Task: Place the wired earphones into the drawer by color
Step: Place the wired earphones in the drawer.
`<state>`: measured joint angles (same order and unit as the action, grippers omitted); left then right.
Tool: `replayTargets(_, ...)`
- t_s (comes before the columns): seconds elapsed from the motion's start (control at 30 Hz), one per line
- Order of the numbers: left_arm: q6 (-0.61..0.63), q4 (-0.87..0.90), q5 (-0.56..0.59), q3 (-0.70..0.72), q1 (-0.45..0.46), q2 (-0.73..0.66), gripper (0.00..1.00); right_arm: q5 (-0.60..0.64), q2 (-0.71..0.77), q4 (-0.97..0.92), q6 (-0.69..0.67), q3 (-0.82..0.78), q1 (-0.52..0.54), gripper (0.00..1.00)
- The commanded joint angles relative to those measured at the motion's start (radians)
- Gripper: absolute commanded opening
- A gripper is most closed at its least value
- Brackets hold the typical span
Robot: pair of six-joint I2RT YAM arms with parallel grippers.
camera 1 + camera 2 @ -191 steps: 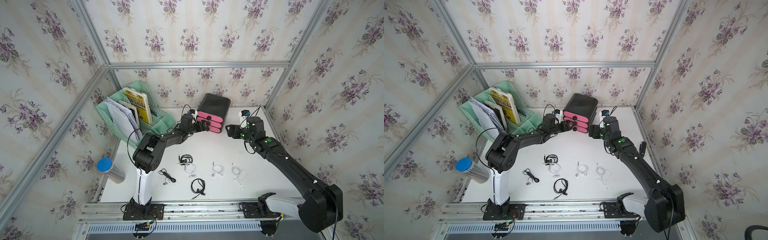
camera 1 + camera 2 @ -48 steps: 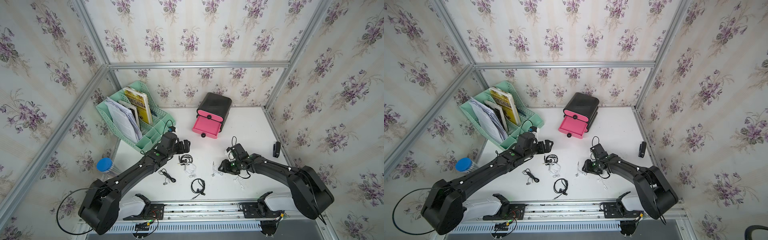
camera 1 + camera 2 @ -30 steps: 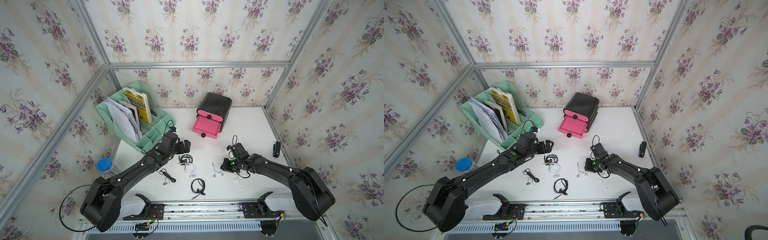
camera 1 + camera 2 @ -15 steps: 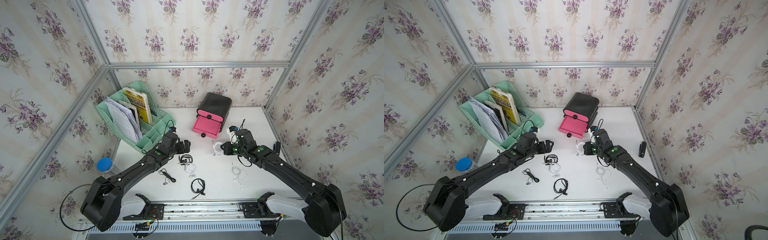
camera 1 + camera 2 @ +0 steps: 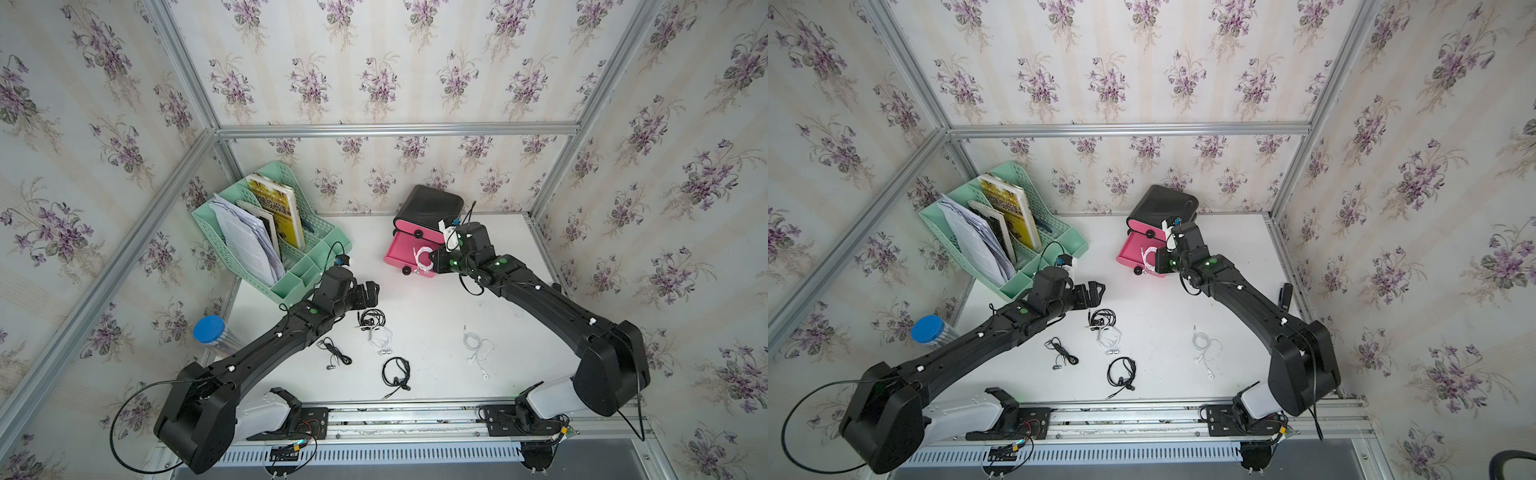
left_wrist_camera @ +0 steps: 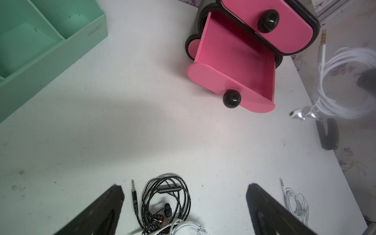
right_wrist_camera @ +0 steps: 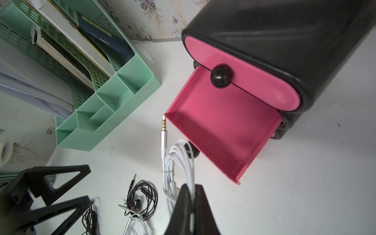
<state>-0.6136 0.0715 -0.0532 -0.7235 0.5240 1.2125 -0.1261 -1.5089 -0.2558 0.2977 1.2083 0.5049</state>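
The drawer [image 5: 428,208] is a black cabinet at the back with its middle pink drawer [image 5: 401,253] pulled out and empty [image 7: 221,122]. My right gripper [image 7: 191,189] is shut on a coil of white wired earphones [image 7: 177,158], held in the air over the open drawer's front edge [image 5: 1148,257]. My left gripper [image 6: 184,187] stands open well above the table, with a black coil [image 6: 166,201] lying on the table below and beyond its fingers, untouched. More wired earphones lie loose at the front: black ones [image 5: 334,353] [image 5: 397,372] and white ones [image 5: 384,338] [image 5: 478,349].
A mint-green file rack [image 5: 291,249] with books and papers stands at the back left, close to my left arm. A blue-capped cylinder [image 5: 210,330] stands on the table at its left edge. A small black object [image 5: 1285,295] lies by the right wall.
My right gripper has lifted a white coil off the front of the table and carried it back to the open drawer. The left arm has moved back from the drawer.
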Motion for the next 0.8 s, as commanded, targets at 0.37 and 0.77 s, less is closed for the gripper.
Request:
replayTargets(0.37,-0.007,0.011,0.015,0.002,-0.001,-0.021,0.99,-0.004,-0.219,0.1,-0.026,0.182,-0.006,0.01)
replayTargets(0.77,-0.012,0.008,0.015,0.004,-0.001,-0.019,0.99,0.016,-0.361,0.089,-0.022,0.271,0.002,0.01)
